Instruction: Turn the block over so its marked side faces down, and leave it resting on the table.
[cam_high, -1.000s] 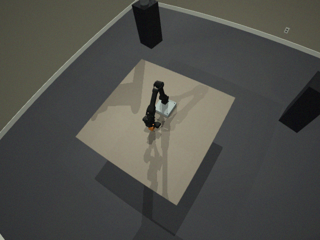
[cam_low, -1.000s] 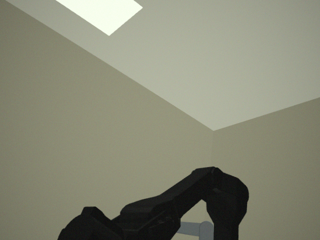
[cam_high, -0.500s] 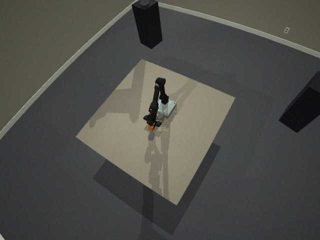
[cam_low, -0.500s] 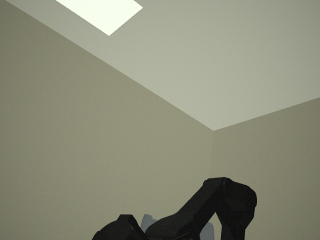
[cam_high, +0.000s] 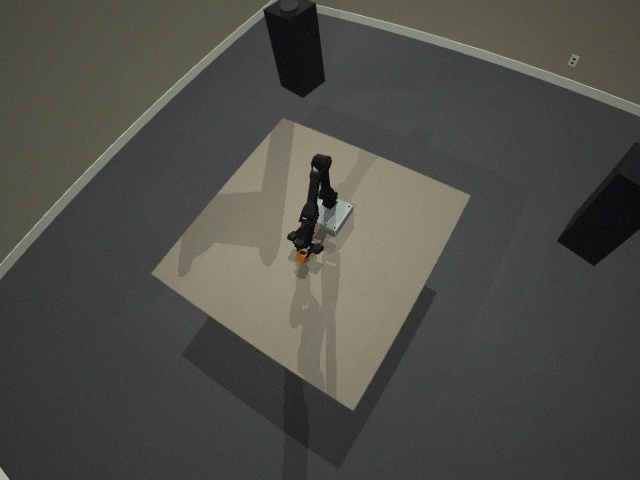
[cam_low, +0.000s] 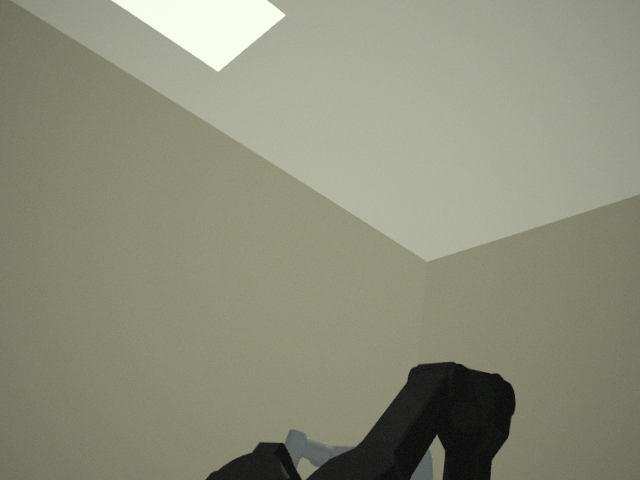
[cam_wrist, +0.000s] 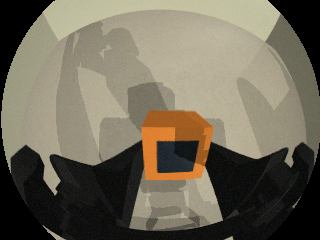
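An orange block (cam_high: 300, 258) (cam_wrist: 167, 120) is held between the fingers of my gripper (cam_high: 303, 253) (cam_wrist: 174, 144). The gripper is shut on it. The block's marked side, a dark square (cam_wrist: 176, 157) in an orange border, faces the wrist camera, back toward the palm. The block appears raised above the beige table (cam_high: 392, 232) (cam_wrist: 210, 50), with shadows on the table around it in the wrist view. Its far side is hidden. The exterior view shows neither the block nor the fingertips.
The arm's pale base plate (cam_high: 342, 212) stands on the table close behind the gripper. The black arm (cam_high: 313, 191) (cam_low: 423, 418) bends up and over from it. Two dark pillars (cam_high: 297, 51) (cam_high: 599, 217) stand on the floor beyond the table's edges.
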